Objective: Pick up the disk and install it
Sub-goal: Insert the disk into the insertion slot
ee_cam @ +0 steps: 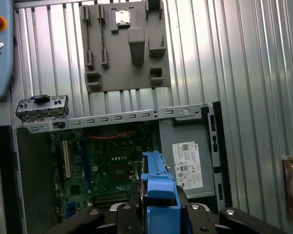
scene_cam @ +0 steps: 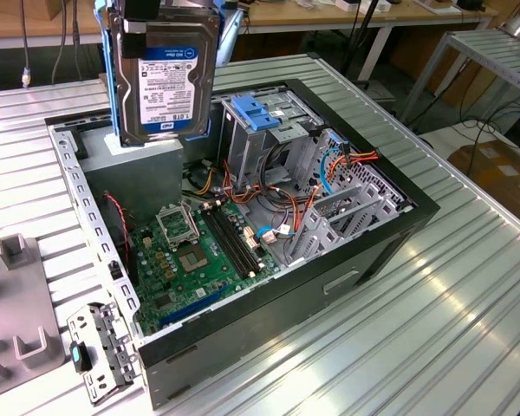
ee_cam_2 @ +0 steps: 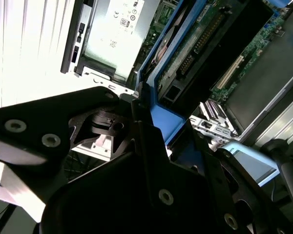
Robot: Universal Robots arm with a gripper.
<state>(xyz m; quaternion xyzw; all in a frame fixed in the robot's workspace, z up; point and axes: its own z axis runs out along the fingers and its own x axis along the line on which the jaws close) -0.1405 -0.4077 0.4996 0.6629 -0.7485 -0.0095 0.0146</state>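
Observation:
The disk [scene_cam: 169,82] hangs upright with its white-and-blue label facing the exterior view, framed by a blue carrier bracket. My gripper [scene_cam: 152,17] is shut on its top edge. The disk is in the air above the rear corner of the open computer case [scene_cam: 399,217], over the grey power-supply box [scene_cam: 147,169]. In the first wrist view the blue bracket of the disk [ee_cam: 158,192] sits clamped between my black fingers [ee_cam: 132,207]. The second wrist view looks along the disk's connector edge [ee_cam_2: 190,53] toward the case interior.
Inside the case lie the motherboard [scene_cam: 191,251], loose orange and red cables, and a metal drive cage with a blue latch [scene_cam: 256,113]. A grey fixture plate [scene_cam: 17,321] and a small metal panel [scene_cam: 100,351] lie on the slatted table [scene_cam: 468,303].

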